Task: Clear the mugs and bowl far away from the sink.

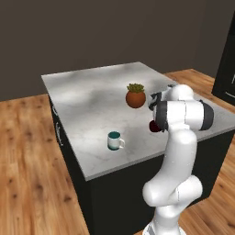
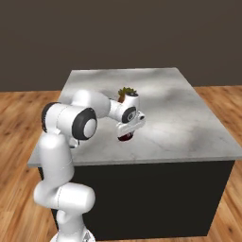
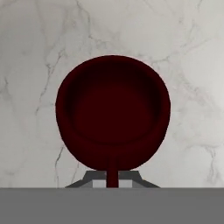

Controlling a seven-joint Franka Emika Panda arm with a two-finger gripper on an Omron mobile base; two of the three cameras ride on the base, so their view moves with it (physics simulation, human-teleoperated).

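Hand view: dark red mug (image 3: 113, 116) just ahead of fingers (image 3: 112, 180), its handle between them, upright on marble surface (image 3: 30, 65); finger state cannot be told. Teal mug (image 1: 114, 140) well apart.

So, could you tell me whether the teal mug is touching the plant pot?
Apart. The left base view shows the teal mug near the counter's front edge and the plant pot farther back, with bare marble between them.

The counter (image 1: 92, 105) looks like pale grey marble, veined and smooth, with a soft sheen. Just ahead of the fingers, the red mug (image 3: 113, 111) looks matt and smooth, like glazed ceramic. The teal mug (image 1: 114, 140) looks smooth. The pot (image 1: 136, 98) looks like matt terracotta. The floor (image 1: 27, 160) is grained wood.
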